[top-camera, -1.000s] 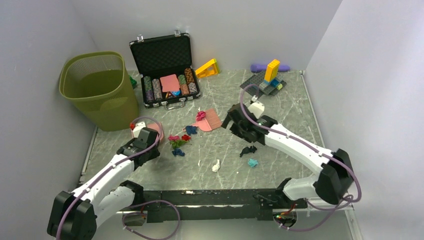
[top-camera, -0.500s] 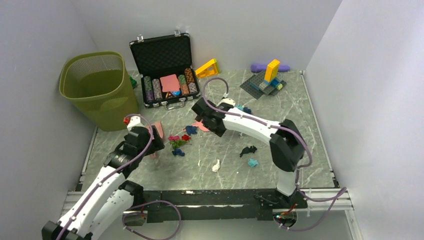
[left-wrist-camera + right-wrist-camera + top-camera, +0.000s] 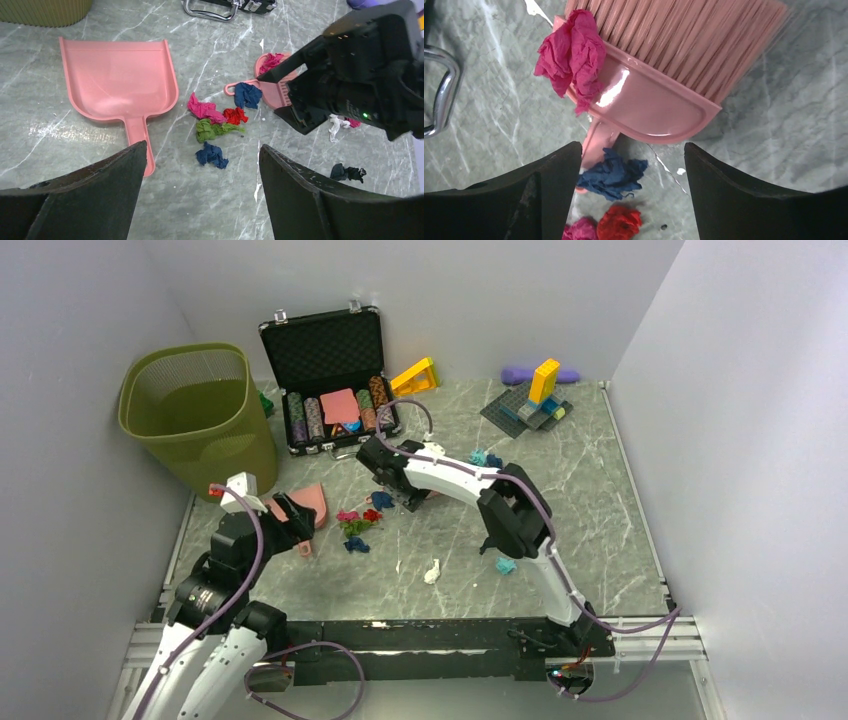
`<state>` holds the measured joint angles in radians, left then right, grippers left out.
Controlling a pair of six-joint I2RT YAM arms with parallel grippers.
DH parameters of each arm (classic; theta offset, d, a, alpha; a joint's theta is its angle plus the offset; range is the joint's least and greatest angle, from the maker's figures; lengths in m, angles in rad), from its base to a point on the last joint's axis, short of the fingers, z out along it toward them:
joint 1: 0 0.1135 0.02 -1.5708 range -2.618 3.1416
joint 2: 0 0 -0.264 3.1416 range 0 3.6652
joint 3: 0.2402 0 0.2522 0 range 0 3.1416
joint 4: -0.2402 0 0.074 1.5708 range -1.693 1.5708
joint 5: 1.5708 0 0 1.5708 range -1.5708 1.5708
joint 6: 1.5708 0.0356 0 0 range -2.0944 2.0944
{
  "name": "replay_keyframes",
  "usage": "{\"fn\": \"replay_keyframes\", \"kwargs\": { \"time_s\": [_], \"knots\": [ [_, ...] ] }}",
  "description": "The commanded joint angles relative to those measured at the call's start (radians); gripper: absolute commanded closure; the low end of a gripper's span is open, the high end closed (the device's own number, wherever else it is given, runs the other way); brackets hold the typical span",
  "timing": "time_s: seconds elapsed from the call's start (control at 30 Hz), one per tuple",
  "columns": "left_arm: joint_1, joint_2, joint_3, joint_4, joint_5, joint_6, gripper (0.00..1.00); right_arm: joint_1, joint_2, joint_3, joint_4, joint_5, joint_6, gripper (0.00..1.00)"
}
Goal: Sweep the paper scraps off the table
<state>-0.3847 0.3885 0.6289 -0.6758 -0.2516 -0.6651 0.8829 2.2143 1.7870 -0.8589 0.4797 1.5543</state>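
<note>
Paper scraps lie mid-table (image 3: 600, 480): pink (image 3: 347, 515), red (image 3: 372, 514), green (image 3: 355, 528), two dark blue (image 3: 356, 544), white (image 3: 432, 571), teal (image 3: 506, 565). My right gripper (image 3: 392, 480) is open and empty, low over the pink brush (image 3: 659, 75). A magenta wad (image 3: 574, 50) sits on the brush and a blue wad (image 3: 614, 175) lies between my fingers. My left gripper (image 3: 290, 512) is open and empty, raised beside the pink dustpan (image 3: 120, 75). In the left wrist view (image 3: 202, 200) it looks down on the scrap cluster (image 3: 212, 130).
An olive bin (image 3: 195, 415) stands at the back left. An open black case (image 3: 330, 380) of poker chips is behind the scraps, its metal handle (image 3: 439, 95) close to the brush. A dark baseplate with blocks (image 3: 535, 400) is at the back right. More scraps (image 3: 485, 458) lie behind the right arm.
My right gripper has swung left across the table to the brush. My left arm has drawn back and risen off the dustpan.
</note>
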Motion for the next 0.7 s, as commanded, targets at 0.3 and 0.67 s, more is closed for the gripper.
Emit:
{"fn": "replay_keyframes", "kwargs": {
  "time_s": [0.3,0.67],
  "knots": [
    [0.001,-0.047,0.028,-0.028,-0.001,0.016,0.14,-0.041,0.181,0.264,-0.192,-0.083,0.112,0.23],
    [0.000,-0.083,0.013,-0.016,0.016,0.010,0.14,-0.122,0.106,-0.050,-0.146,-0.133,0.144,0.33]
  ]
}}
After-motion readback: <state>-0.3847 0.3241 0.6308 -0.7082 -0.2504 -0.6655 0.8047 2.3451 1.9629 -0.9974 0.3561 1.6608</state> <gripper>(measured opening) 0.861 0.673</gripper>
